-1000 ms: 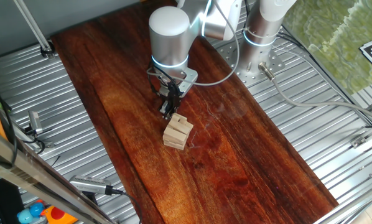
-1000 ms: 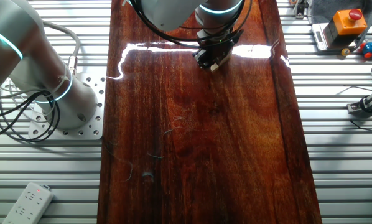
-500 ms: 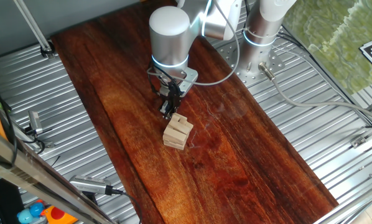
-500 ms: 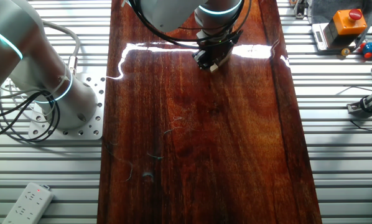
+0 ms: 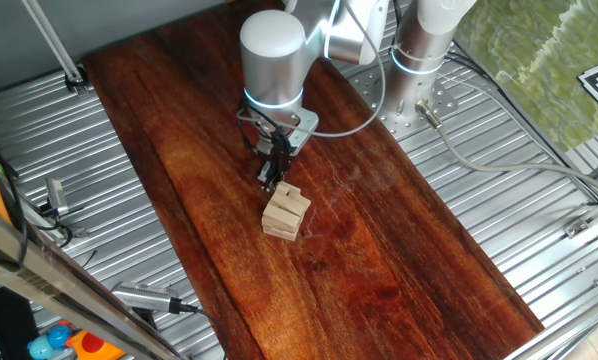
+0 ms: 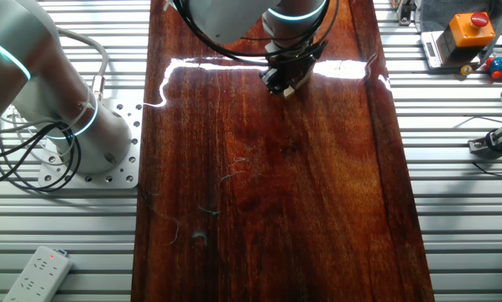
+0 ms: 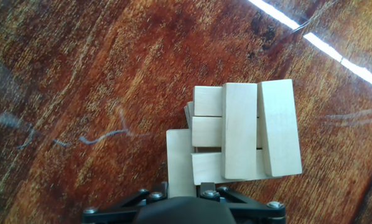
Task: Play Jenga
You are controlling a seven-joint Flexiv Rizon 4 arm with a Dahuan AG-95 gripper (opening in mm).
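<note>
The Jenga stack (image 5: 285, 213) of pale wooden blocks stands a few layers high on the dark wooden board (image 5: 379, 250). From the hand view the stack (image 7: 245, 130) fills the middle right, with two long blocks across its top. One block (image 7: 180, 158) sticks out of the stack's side and runs back between my fingers. My gripper (image 7: 181, 186) is shut on that block at the bottom edge of the view. In one fixed view the gripper (image 5: 271, 180) hangs straight down at the stack's far side. In the other fixed view the gripper (image 6: 278, 82) hides nearly all of the stack.
The board lies on a ribbed metal table (image 6: 469, 218). The arm's base (image 6: 75, 117) with cables stands left of the board. A white power strip (image 6: 37, 270) lies near the corner. An orange box with a red button (image 6: 468, 29) and small tools (image 5: 144, 297) sit off the board.
</note>
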